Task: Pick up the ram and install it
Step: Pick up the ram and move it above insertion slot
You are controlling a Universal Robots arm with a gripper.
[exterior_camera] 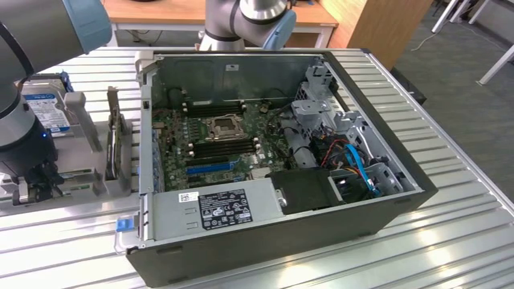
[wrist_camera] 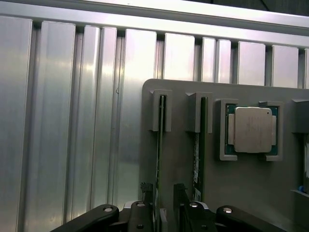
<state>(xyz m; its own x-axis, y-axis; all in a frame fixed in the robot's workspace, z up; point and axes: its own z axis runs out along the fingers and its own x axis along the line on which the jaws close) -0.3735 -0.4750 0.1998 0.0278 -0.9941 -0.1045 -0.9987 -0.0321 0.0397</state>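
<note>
- Now your pincer [wrist_camera: 164, 193] stands wide, its dark fingers [wrist_camera: 180, 198] flanking the ram [wrist_camera: 161, 135], a thin green stick on edge in a grey slotted holder [wrist_camera: 241, 193].
- Just beside the pincer, a second stick [wrist_camera: 199, 145]; past that, a square metal-capped processor [wrist_camera: 252, 129].
- Opposite side: open, ribbed aluminium surface [wrist_camera: 72, 121].

Ribbed aluminium tabletop [exterior_camera: 449, 241], glare streaks on slats. Wooden desk [exterior_camera: 161, 12] behind; wood panel [exterior_camera: 386, 24] beside it. Grey floor [exterior_camera: 458, 78]; white furniture legs [exterior_camera: 498, 60] at exterior view's right.
</note>
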